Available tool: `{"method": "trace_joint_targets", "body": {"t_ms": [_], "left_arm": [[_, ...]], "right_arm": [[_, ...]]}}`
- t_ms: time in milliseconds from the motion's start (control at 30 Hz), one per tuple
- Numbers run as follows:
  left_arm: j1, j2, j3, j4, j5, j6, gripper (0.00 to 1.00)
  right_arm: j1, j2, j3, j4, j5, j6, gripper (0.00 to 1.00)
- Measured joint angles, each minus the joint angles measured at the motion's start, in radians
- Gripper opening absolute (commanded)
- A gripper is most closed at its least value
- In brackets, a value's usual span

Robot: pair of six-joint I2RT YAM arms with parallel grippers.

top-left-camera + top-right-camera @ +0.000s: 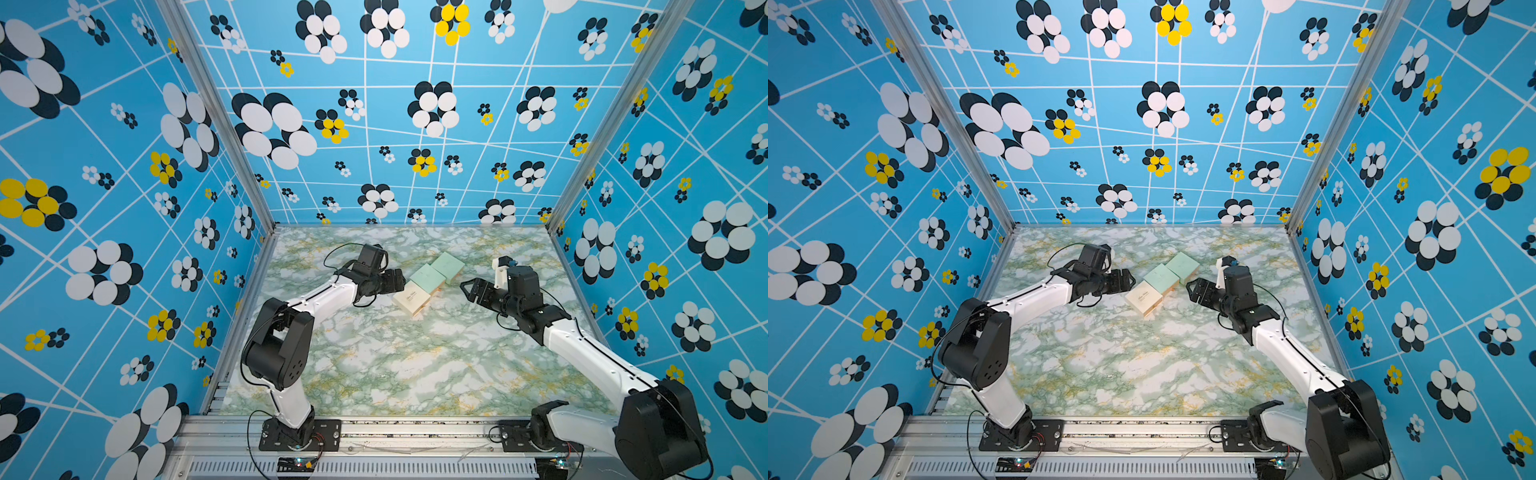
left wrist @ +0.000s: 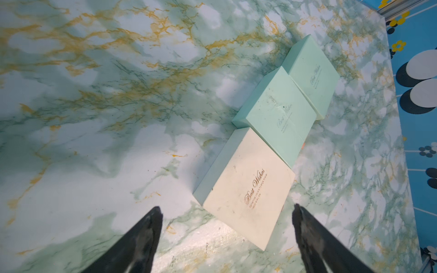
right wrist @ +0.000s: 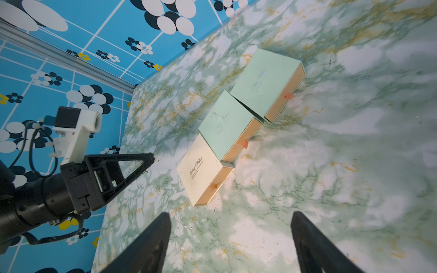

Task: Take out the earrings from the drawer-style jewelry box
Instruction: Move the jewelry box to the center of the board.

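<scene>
Three small drawer-style jewelry boxes lie in a diagonal row on the marble table, all with drawers pushed in: a cream one [image 1: 411, 300] [image 2: 246, 189] [image 3: 201, 170], a mint one [image 1: 427, 277] [image 3: 224, 123] overlapping it, and a second mint one [image 1: 448, 265] [image 3: 264, 80] farthest back. The earrings are hidden. My left gripper [image 1: 401, 280] [image 2: 227, 207] is open, just short of the cream box's closed back corner. My right gripper [image 1: 465, 289] [image 3: 231, 213] is open and empty, a short way off the drawer-front side.
Each drawer front carries a small pink-orange pull tab [image 3: 244, 143] facing the right arm. The blue flowered walls [image 1: 623, 208] close in the table at the back and both sides. In the right wrist view the left gripper's fingertips [image 3: 149, 157] show beside the cream box.
</scene>
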Motion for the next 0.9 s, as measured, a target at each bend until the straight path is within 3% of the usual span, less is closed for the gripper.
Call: {"method": "trace_joint_targets", "body": {"t_ms": [167, 400, 767, 900], "left_arm": [[-0.005, 0.047, 0.079, -0.090, -0.034, 0.006, 0.60], [-0.016, 0.052, 0.111, -0.150, -0.061, 0.023, 0.49], [-0.016, 0.148, 0.192, -0.175, -0.060, 0.052, 0.44], [-0.016, 0.187, 0.244, -0.171, -0.047, 0.066, 0.37]], "right_arm": [[0.045, 0.095, 0.003, 0.034, -0.023, 0.037, 0.77], [0.114, 0.249, 0.063, 0.068, -0.049, 0.069, 0.72], [0.122, 0.345, 0.070, 0.163, -0.089, 0.139, 0.68], [0.124, 0.361, 0.070, 0.174, -0.093, 0.153, 0.68]]}}
